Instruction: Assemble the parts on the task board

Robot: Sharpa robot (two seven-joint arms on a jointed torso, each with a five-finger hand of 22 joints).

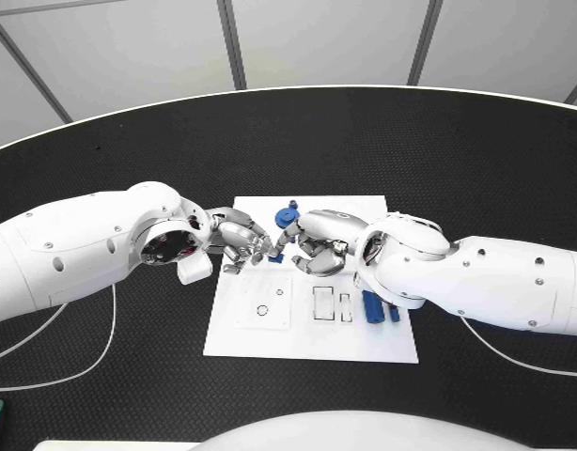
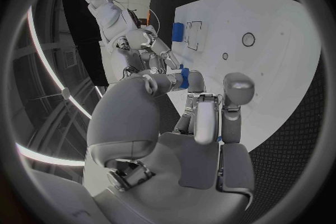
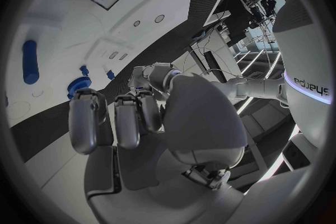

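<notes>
Two white robot arms meet over the white task board (image 1: 255, 334) at the centre of the head view, on a round black table (image 1: 370, 132). The left hand (image 1: 239, 241) reaches in from the left of the frame and the right hand (image 1: 319, 246) from the right, their fingers close together above the board's upper half.

Between the two hands, near the board's top edge, stands a blue gear-shaped part (image 1: 286, 217) with a blue peg below it; the head view does not settle which hand, if either, pinches it. In the left wrist view a small blue part (image 2: 183, 77) sits between the two hands' fingertips, with the left hand's fingers (image 2: 238, 89) curled, thumb and index finger closed on it above the board. In the right wrist view the right hand's fingers (image 3: 85, 117) lie side by side, partly curled, with nothing visible inside them; whether they grip anything cannot be told.

At the lower right of the board, by the right forearm, dark blue bar-shaped parts (image 1: 371, 308) lie side by side. Beside them, toward the board's middle, are outlined rectangular recesses (image 1: 325, 303) and, further left, a square recess with small round holes (image 1: 264, 303). A blue cylinder (image 3: 29, 61) lies flat on the board at the left of the right wrist view.

White cables (image 1: 45, 362) loop across the table at lower left and lower right.
</notes>
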